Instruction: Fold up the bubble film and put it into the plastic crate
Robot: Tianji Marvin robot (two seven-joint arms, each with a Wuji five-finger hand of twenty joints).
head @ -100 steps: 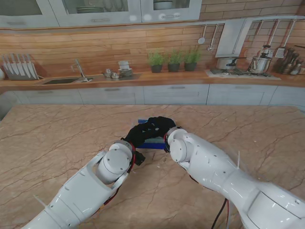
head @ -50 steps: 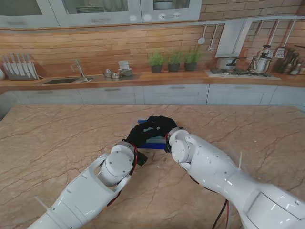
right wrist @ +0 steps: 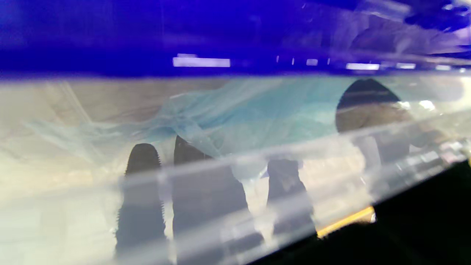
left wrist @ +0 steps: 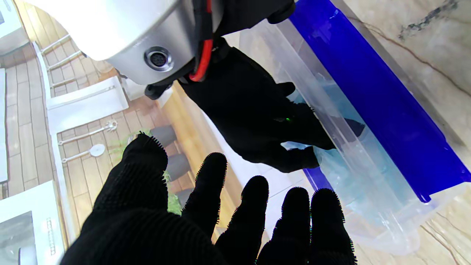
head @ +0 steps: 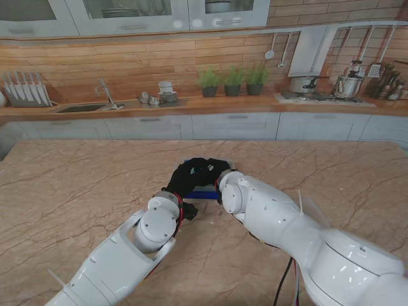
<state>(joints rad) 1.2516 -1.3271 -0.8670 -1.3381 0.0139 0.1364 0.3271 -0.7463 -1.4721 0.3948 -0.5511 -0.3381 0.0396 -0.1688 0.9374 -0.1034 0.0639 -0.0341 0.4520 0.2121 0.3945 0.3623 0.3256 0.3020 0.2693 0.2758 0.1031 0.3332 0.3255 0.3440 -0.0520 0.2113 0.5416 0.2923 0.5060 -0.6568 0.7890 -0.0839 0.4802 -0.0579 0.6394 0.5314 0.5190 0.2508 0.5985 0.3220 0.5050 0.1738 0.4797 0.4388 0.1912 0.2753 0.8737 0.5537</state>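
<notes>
Stand view: both black-gloved hands are bunched over the plastic crate (head: pixel 205 190), so only a strip of its blue rim shows and the contents are hidden. Right wrist view is blurred and shot through the crate's clear wall; the blue rim fills the far part.

Bubble film (left wrist: pixel 333 121) is inside the crate, a pale blue crumpled mass lying against the clear wall. The right hand (left wrist: pixel 257 121) reaches down into the crate, fingers (right wrist: pixel 143 162) curled onto the film; through the wall the fingertips sit right at the film's edge. It looks like a light grasp on the film, but the blur makes it hard to confirm contact on every finger.

The left hand (left wrist: pixel 206 221) is outside the crate, above it, fingers spread and straight, holding nothing. It does not touch the film.

The crate sits on the marble table (head: pixel 76 185), clear body with blue rim. The film is the only thing I can make out in it. In the stand view, the left hand (head: pixel 185 182) sits to the left of the right hand (head: pixel 210 171).
</notes>
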